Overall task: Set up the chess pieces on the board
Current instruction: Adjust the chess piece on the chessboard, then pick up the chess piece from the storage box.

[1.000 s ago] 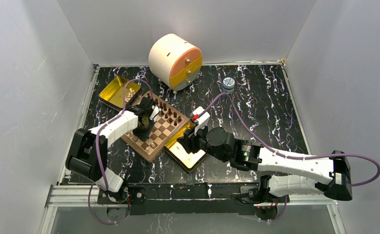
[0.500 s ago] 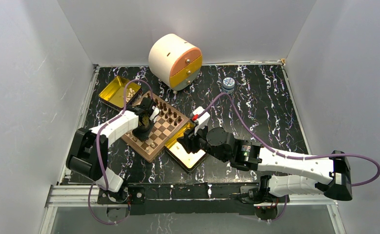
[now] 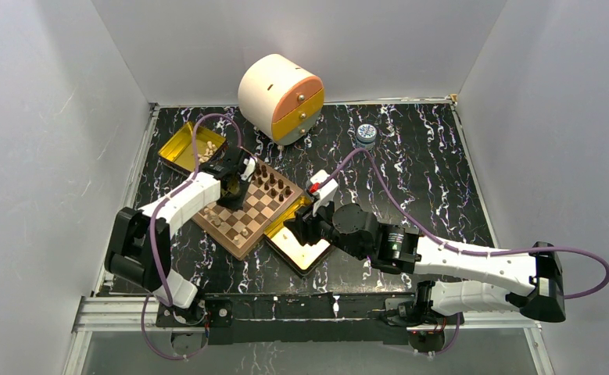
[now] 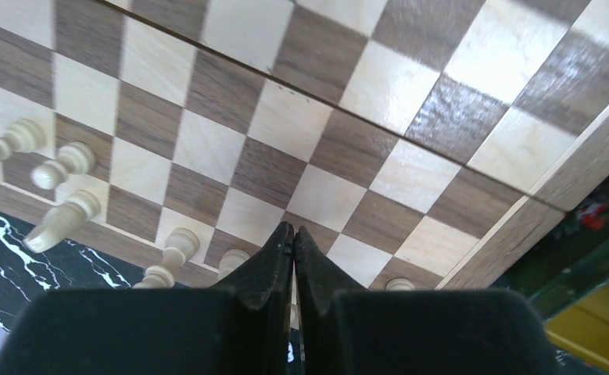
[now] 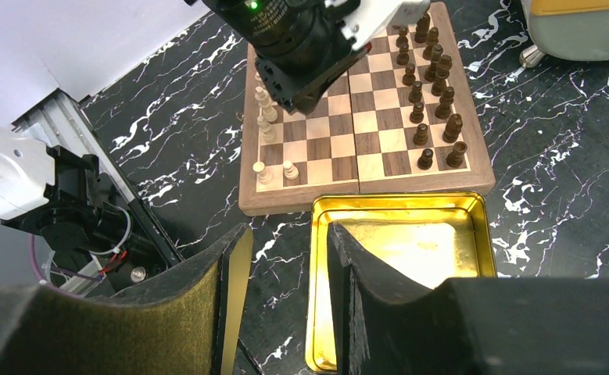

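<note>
The board (image 3: pixel 237 251) lies left of centre, with dark chess pieces (image 5: pixel 434 78) in two rows along one side. Several light pieces (image 5: pixel 266 129) stand near the opposite edge. My left gripper (image 4: pixel 294 230) hovers over that light-piece edge, shut, with no piece seen between the tips. Light pieces (image 4: pixel 65 162) stand to its left, and more (image 4: pixel 174 251) show just beside its fingers. In the top view the left gripper (image 3: pixel 233 195) is over the board's left half. My right gripper (image 5: pixel 288 230) is open and holds nothing. It is high above a gold tin (image 5: pixel 473 234) near the board.
A second gold tin (image 3: pixel 177 150) at the back left holds loose light pieces (image 3: pixel 207 146). A round cream box with orange drawers (image 3: pixel 280 98) stands behind the board, and a small blue-lidded jar (image 3: pixel 366 135) sits to its right. White walls close in three sides.
My left gripper has moved from the board's near-left part toward its far side. The right arm has not moved.
</note>
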Motion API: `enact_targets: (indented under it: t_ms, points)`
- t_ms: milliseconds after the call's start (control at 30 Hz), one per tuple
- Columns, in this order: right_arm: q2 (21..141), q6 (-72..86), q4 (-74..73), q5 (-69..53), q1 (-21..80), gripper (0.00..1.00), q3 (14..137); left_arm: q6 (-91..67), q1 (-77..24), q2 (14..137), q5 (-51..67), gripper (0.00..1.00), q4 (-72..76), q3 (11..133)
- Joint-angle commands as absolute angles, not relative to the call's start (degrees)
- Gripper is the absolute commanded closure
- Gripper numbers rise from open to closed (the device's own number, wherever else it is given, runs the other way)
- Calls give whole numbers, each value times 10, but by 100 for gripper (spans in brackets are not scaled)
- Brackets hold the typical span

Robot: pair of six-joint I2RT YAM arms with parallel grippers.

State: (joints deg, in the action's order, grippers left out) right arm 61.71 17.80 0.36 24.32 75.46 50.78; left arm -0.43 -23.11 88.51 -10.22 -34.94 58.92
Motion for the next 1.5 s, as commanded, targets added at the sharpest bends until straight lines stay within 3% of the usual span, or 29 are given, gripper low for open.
enact_targets:
  t_ms: [0, 300, 900, 1033, 1200, 1300, 1467]
  points:
    - [602, 183, 27, 258, 757, 51, 529, -45, -235, 831, -148, 96, -319, 614]
    - [590, 188, 26, 257, 757, 51, 523, -27, -234, 856, -206, 99, -366, 620]
    - [592, 185, 27, 256, 756, 51, 527, 23, -234, 905, -145, 100, -384, 607]
    - [593, 189, 21, 257, 757, 51, 525, 4, -234, 891, -172, 91, -372, 639]
    - [600, 220, -12, 242, 757, 45, 519, -22, -233, 895, -272, 59, -337, 742]
    - [601, 233, -41, 239, 756, 37, 519, -21, -212, 908, -312, 55, -288, 779]
    - [590, 251, -67, 263, 757, 22, 515, -35, -138, 968, -229, 57, -265, 860]
